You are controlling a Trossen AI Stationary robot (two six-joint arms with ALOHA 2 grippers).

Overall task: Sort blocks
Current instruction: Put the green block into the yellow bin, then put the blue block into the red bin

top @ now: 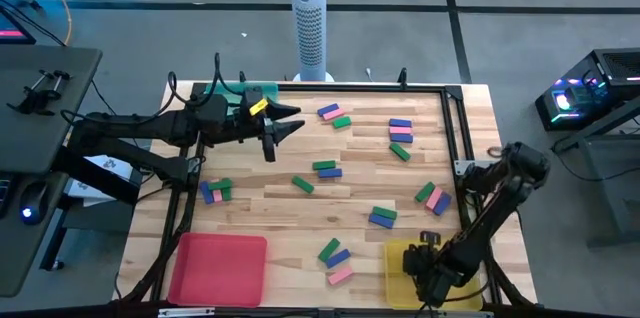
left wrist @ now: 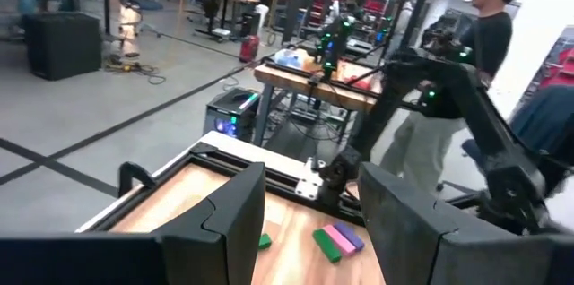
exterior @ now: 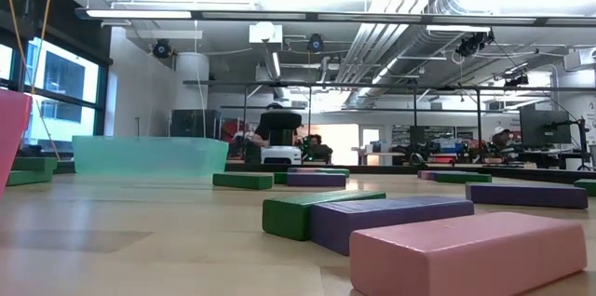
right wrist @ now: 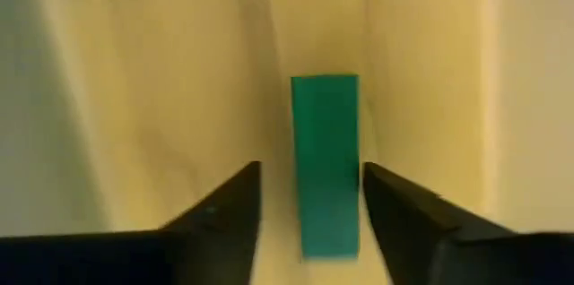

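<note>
- The right gripper [top: 428,276] was held low at the bench's near right corner, its arm folded back toward the right edge, and its fingers [right wrist: 220,222] were parted.
- The left gripper [top: 290,126] was held raised near the far left corner, arm stretched level, fingers [left wrist: 235,222] spread apart.

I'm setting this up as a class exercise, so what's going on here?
A two-armed robot is sorting blocks. The right gripper is down in the yellow tray, fingers open around a green block. The left gripper hovers empty and open near the teal tray. Many blocks lie loose on the table; the red tray holds none.
</note>
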